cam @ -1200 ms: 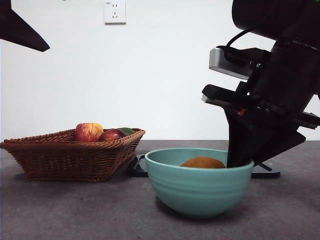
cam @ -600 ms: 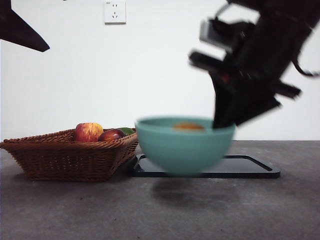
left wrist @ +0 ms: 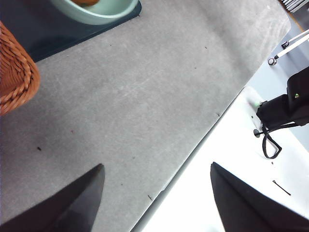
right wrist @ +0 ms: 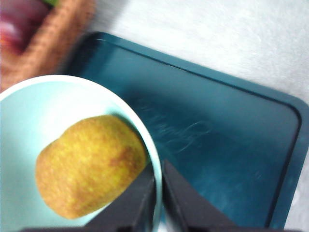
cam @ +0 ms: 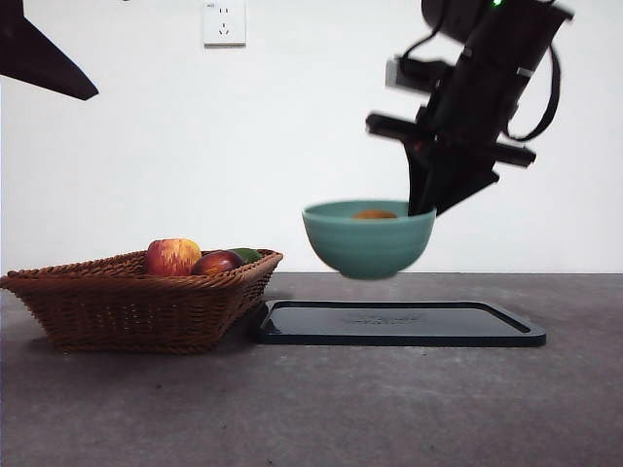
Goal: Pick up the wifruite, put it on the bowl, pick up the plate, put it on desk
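Observation:
The teal ribbed bowl (cam: 368,243) hangs in the air above the flat dark rectangular plate (cam: 399,323), clear of it. My right gripper (cam: 423,204) is shut on the bowl's right rim, one jaw inside and one outside. In the right wrist view the gripper (right wrist: 158,169) pinches the rim of the bowl (right wrist: 29,125). The brownish-orange wifruite (right wrist: 89,164) lies inside the bowl, and its top shows over the rim (cam: 375,214). The plate (right wrist: 217,145) rests on the grey desk (cam: 311,409). My left gripper (left wrist: 157,166) is open over the desk edge, holding nothing.
A wicker basket (cam: 127,302) stands left of the plate with a red-yellow apple (cam: 172,257) and a dark red fruit (cam: 217,263). The left arm shows as a black tip (cam: 44,58) at the top left. The desk edge (left wrist: 193,150) runs close under the left gripper.
The right gripper has lifted the bowl, wifruite inside, off the desk in front of the plate. It has carried it up and back to hover over the plate.

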